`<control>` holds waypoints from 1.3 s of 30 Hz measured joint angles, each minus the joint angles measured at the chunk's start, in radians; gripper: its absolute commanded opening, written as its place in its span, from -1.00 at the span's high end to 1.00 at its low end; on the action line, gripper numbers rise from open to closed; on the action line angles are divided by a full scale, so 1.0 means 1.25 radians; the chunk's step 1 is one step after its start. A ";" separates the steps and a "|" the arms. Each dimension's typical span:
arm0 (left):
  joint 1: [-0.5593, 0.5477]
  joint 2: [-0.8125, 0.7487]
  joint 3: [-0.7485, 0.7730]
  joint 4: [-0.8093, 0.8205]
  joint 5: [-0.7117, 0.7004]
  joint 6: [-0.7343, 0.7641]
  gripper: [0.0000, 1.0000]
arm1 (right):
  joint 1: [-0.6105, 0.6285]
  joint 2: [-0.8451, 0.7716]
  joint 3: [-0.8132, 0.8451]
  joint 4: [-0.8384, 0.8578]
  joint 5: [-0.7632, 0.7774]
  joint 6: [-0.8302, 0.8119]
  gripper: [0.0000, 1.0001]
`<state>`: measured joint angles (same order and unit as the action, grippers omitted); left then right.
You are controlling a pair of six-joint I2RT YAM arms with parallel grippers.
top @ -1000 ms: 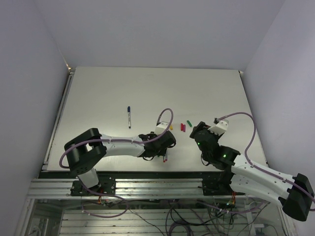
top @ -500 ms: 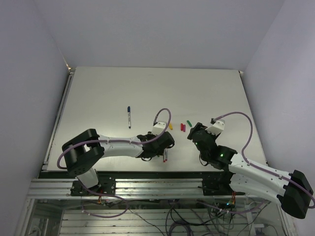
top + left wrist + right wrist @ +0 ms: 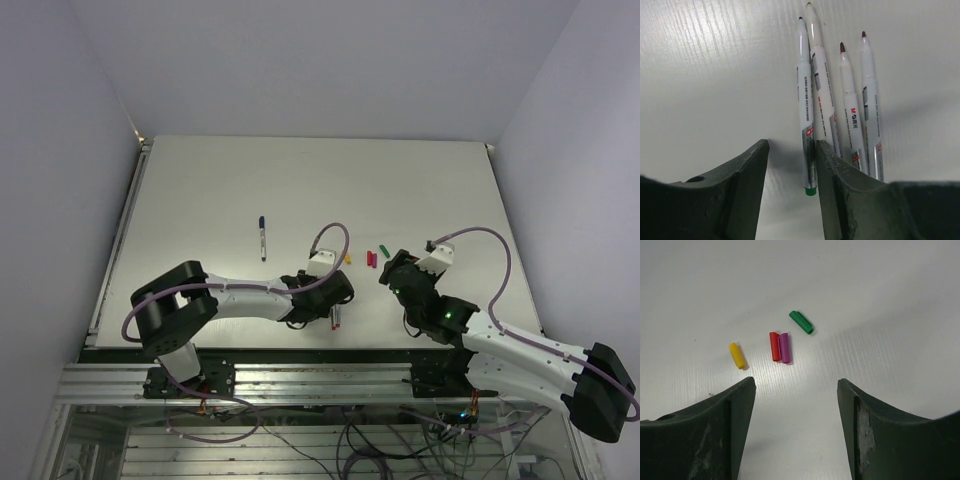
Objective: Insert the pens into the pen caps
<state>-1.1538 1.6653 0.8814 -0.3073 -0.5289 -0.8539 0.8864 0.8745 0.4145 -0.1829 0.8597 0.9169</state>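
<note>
Four uncapped pens [image 3: 849, 110] lie side by side on the table in the left wrist view. The leftmost one [image 3: 805, 100] has a green rear end. My left gripper [image 3: 790, 200] is open and low over them; that green-ended pen lies between the jaws, close to the right finger [image 3: 840, 190]. In the right wrist view a yellow cap [image 3: 737, 355], a red cap [image 3: 774, 346] touching a magenta cap [image 3: 784, 347], and a green cap [image 3: 801, 322] lie ahead of my open, empty right gripper [image 3: 796, 410]. A fifth pen [image 3: 262, 238] with a blue end lies apart.
In the top view the caps [image 3: 371, 259] lie between the two grippers, near the table's front middle. The left arm [image 3: 240, 293] stretches rightwards along the front edge. Walls stand close on both sides of the white table [image 3: 400, 180].
My right gripper has edged left towards the caps. My left gripper has shifted slightly over the pens. The pens and caps have not moved.
</note>
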 measured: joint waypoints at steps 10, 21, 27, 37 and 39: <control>-0.002 0.024 0.019 -0.028 -0.027 0.000 -0.01 | 0.000 0.008 0.000 0.005 -0.006 0.003 -0.32; 0.041 0.019 0.011 -0.027 -0.019 0.025 0.40 | 0.000 0.008 -0.012 0.012 -0.012 0.012 -0.32; 0.044 0.016 0.004 -0.027 -0.016 0.028 0.86 | 0.000 0.008 -0.012 0.017 -0.012 0.012 -0.32; 0.046 0.001 -0.023 0.012 -0.004 0.045 0.86 | 0.000 0.041 0.018 0.007 0.039 -0.009 -0.25; 0.046 -0.007 -0.032 0.023 -0.001 0.048 0.86 | -0.002 0.062 0.041 0.008 0.067 -0.031 -0.11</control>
<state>-1.0966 1.6569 0.8417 -0.2790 -0.5304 -0.7940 0.8833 0.9520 0.4660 -0.1734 0.9440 0.8780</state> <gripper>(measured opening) 0.103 0.627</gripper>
